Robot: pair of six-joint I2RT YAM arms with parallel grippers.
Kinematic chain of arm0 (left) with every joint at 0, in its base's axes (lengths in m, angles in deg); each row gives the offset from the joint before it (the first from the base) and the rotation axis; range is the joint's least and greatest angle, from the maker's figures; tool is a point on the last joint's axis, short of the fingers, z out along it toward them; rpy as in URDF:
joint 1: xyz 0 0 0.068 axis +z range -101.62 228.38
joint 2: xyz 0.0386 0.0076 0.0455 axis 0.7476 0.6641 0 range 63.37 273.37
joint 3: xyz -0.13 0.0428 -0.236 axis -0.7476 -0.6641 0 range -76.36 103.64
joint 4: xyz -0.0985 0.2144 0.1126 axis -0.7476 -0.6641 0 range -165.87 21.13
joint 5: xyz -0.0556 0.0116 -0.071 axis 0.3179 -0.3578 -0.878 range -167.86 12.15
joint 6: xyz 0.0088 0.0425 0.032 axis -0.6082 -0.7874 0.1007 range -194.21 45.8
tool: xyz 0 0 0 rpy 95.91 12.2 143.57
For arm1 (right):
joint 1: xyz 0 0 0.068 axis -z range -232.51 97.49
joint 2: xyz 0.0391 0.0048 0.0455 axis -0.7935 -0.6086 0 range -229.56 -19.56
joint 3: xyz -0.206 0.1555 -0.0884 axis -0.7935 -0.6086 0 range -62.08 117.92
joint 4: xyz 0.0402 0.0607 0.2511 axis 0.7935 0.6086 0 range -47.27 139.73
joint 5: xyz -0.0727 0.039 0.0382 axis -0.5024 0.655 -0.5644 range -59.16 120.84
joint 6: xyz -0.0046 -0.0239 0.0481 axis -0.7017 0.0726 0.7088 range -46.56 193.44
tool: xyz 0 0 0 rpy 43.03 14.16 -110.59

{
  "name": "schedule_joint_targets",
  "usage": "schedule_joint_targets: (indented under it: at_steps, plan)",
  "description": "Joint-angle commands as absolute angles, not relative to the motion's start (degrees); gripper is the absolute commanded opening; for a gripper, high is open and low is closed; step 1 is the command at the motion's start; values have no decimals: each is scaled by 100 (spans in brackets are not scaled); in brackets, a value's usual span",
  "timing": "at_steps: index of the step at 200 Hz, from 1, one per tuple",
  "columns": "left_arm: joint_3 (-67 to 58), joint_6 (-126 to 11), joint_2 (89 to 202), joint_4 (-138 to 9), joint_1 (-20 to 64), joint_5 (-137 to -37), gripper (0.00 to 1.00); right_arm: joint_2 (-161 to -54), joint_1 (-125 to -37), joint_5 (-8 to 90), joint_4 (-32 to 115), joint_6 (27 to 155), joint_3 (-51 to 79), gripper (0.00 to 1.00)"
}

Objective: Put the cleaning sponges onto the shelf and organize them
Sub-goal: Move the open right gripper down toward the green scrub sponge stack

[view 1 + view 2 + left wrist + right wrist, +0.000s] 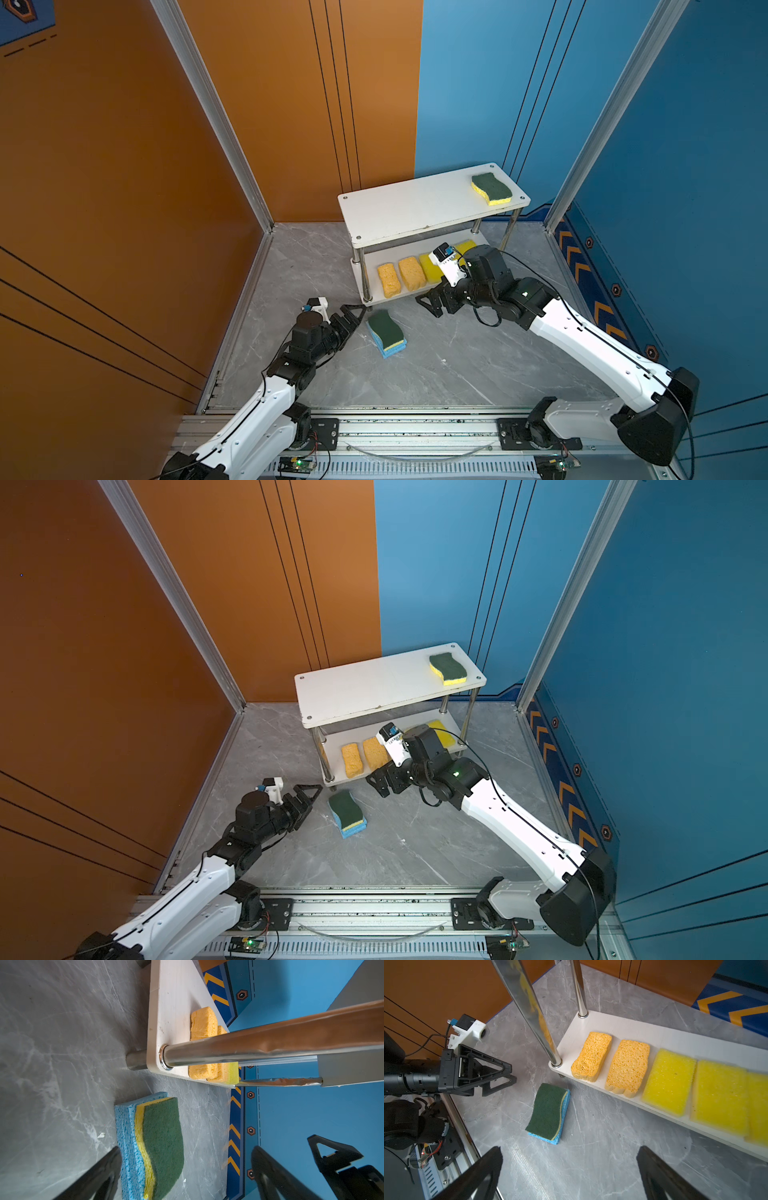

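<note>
The shelf (407, 212) stands at the back. One green-topped sponge (491, 189) lies on the right end of its top board. On its lower board (623, 1026) two orange sponges (591, 1055) lie beside bright yellow sponges (668, 1080). On the floor a second green-topped sponge (384, 328) rests on a light blue sponge (390, 353). My left gripper (355, 318) is open just left of this stack, and in the left wrist view the stack (164, 1142) lies partly between its fingers. My right gripper (428, 305) is open and empty over the floor in front of the lower board.
Orange and blue walls close in the grey marble floor on three sides. An aluminium rail (415, 432) carrying both arm bases runs along the front. The shelf's chrome posts (365, 274) stand close to both grippers.
</note>
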State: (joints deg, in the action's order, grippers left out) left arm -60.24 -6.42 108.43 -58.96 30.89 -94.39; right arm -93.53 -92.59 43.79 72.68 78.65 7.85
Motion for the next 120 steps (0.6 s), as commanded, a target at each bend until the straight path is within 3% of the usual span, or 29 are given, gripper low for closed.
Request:
schedule_joint_targets:
  at_steps: [1, 81, 120]
  plan:
    - [-6091, -602, 10700, -6152, 3160, -9334, 98, -9215, -9451, 4591, 6794, 8110, 556, 100]
    - [-6115, -606, 10308, -6627, 3169, -9262, 98, -9488, -9679, 4901, 6100, 8580, -64, 100]
    - [-6133, -630, 10077, -6857, 3169, -9246, 97, -9796, -9964, 4588, 6106, 8673, -55, 100]
